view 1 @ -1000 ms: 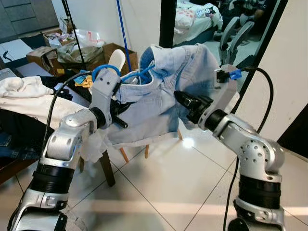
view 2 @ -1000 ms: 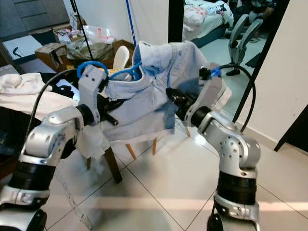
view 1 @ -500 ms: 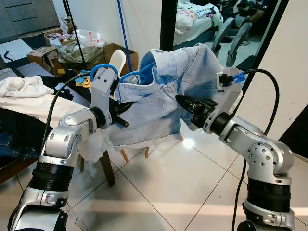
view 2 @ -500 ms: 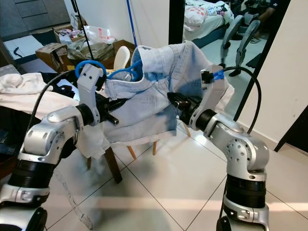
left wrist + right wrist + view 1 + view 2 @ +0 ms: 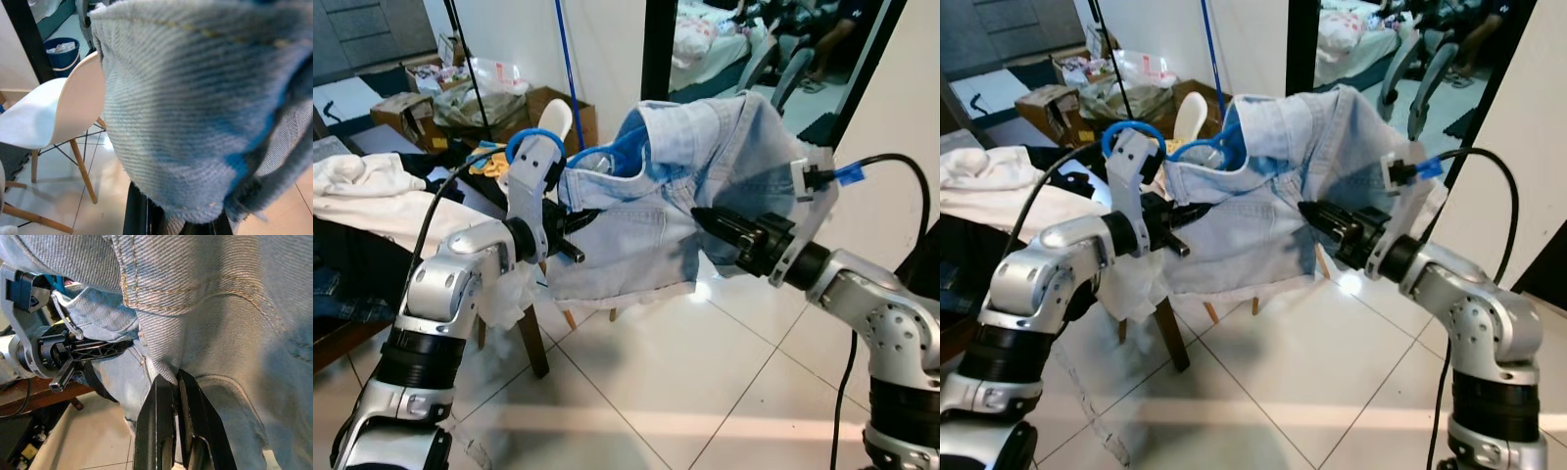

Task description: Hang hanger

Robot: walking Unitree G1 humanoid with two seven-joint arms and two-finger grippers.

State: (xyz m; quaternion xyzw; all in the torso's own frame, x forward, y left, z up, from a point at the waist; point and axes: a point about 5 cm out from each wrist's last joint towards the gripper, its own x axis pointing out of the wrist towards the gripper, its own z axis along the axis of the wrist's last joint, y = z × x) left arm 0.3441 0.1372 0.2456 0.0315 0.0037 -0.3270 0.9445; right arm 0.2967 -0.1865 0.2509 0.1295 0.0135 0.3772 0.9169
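Both eye views look forward and down from the head, across both silver arms to the tiled floor point(image 5: 636, 392), and share one scene: the denim shorts point(image 5: 646, 225) at mid-frame with the white chair point(image 5: 1190, 116) behind. The left wrist view sits pressed against the denim point(image 5: 195, 107), the chair point(image 5: 54, 117) beside it. The right wrist view looks along its black fingers point(image 5: 159, 431), very near the denim, toward the left hand point(image 5: 93, 350).

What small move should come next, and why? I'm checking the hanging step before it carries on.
Probably carry the load, held level, toward a rail. The denim garment is draped over the blue hanger, the left gripper pinches one edge, the right gripper is shut on a fold, and the hanger hangs on nothing yet.
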